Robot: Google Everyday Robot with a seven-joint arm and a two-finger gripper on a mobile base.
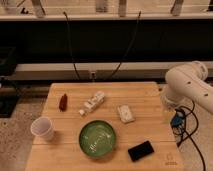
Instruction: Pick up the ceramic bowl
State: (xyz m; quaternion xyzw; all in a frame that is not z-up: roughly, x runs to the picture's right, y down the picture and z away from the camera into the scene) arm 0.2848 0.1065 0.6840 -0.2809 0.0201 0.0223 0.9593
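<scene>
Wooden table (pixel 150 97): ceramic bowl (pixel 98 139) near front edge; fingers off right side, spread, empty.

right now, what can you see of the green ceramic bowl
The ceramic bowl is round, shallow and glossy green with a darker rim, with pale glints inside. It sits upright on the wooden table near the front edge, touching nothing else. The gripper is in view; the white arm stands beyond the table's right side.

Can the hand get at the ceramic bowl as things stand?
Probably yes: the hand hangs beside the table's right edge, and the ceramic bowl lies open from above, with nothing over it.
</scene>
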